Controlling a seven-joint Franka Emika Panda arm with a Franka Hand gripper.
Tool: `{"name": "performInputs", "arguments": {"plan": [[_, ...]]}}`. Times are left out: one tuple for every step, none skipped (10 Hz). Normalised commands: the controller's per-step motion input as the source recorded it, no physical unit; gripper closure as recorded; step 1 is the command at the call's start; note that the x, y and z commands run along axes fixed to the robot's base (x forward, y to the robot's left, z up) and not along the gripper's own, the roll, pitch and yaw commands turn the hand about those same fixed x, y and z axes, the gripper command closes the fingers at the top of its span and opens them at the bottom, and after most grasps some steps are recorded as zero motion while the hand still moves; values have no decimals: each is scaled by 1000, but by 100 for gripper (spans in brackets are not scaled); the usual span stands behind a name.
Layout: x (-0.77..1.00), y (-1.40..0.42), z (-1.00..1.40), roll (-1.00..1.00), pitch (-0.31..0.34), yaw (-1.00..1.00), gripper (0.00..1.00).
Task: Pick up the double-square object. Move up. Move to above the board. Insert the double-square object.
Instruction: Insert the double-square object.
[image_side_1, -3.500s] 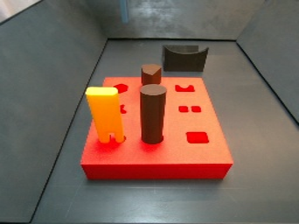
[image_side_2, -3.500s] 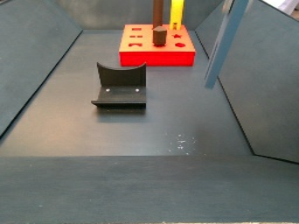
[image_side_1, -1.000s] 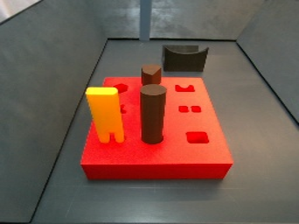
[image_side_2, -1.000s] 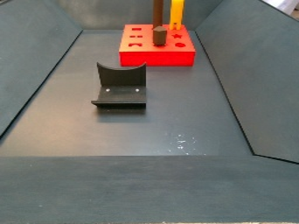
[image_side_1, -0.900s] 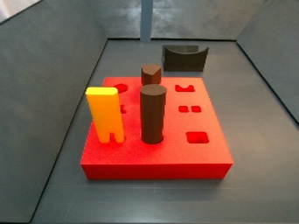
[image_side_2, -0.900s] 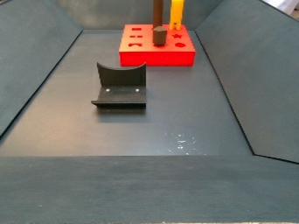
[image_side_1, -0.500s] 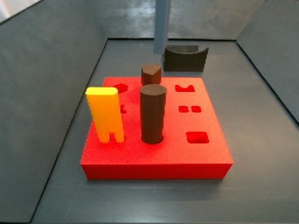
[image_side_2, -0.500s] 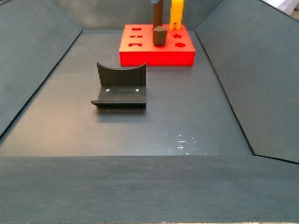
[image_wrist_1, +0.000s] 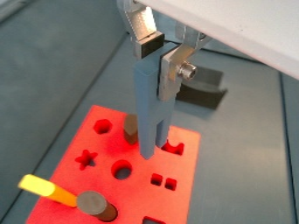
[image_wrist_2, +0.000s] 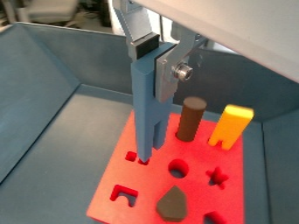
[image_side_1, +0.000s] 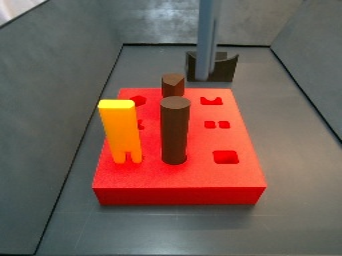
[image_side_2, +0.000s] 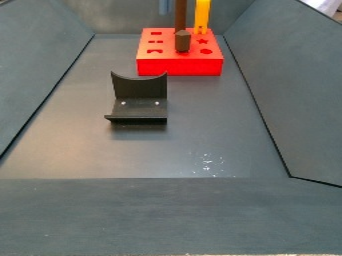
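Light is even and soft, seemingly from above. The board (image_side_1: 181, 150) is saturated red and throws only faint shadows. A pale sheen lies on the desk (image_side_2: 174, 150) in a side view. Both wrist views are slightly soft, but the claw (image_wrist_1: 159, 54) looks fairly crisp.

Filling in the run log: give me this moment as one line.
phase: carry above board | gripper: shut on double-square object | object: upright, legs down, not inserted | board: on floor, yellow block and brown pegs seated

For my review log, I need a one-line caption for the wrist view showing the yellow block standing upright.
Gripper holds the double-square object upright over the board, legs hanging above its holes, beside a brown cylinder and yellow block.
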Motion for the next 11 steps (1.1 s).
{"name": "performInputs", "arguments": {"plan": [[-9,0,-503,56,67,-1000,100],[0,0,-451,23,0,-1000,100],[11,-14,-317,0,0,-1000,100],[51,-23,-269,0,0,-1000,100],[0,-11,-283,0,0,-1000,100],[0,-11,-286,0,0,-1000,100],[354,-63,-269,0,0,-769,100],[783,-157,-263,0,0,-343,100],[1000,-206,-246,0,0,-123,100],[900,-197,-229,-1,0,-220,100],[437,-109,-220,-1,0,-649,100]]}}
